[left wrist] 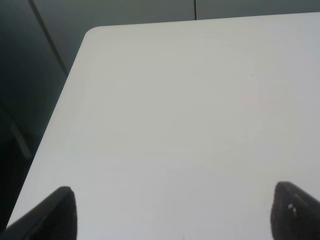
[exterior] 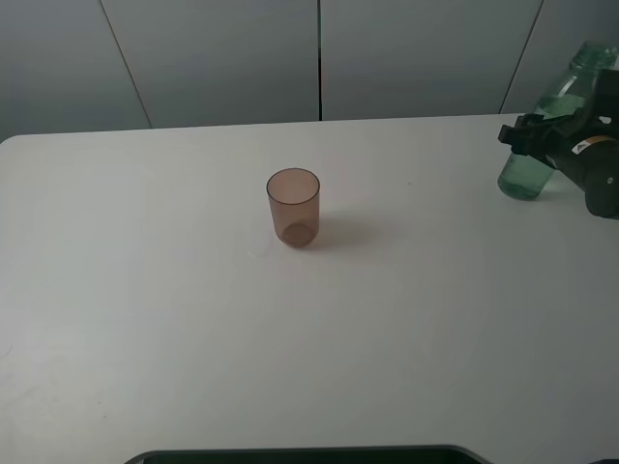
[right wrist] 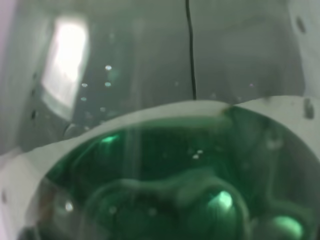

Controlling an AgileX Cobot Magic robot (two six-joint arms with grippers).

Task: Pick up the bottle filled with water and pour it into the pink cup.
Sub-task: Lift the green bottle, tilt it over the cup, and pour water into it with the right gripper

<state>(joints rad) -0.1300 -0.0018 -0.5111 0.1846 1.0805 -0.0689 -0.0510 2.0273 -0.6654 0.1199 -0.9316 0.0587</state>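
The pink cup (exterior: 293, 206) stands upright and empty near the middle of the white table. The green-tinted bottle (exterior: 525, 172) is at the far right, tilted with its open neck leaning right and its base close to the table. My right gripper (exterior: 544, 137) is shut on the bottle's middle. In the right wrist view the bottle (right wrist: 165, 165) fills the picture, with water in it. My left gripper (left wrist: 175, 215) is open and empty above bare table near the left edge; it does not show in the exterior high view.
The white table (exterior: 193, 319) ends at a grey panelled wall (exterior: 222, 58) behind. Its rounded far left corner (left wrist: 91, 33) shows in the left wrist view. A dark edge (exterior: 309, 454) lies along the table's front.
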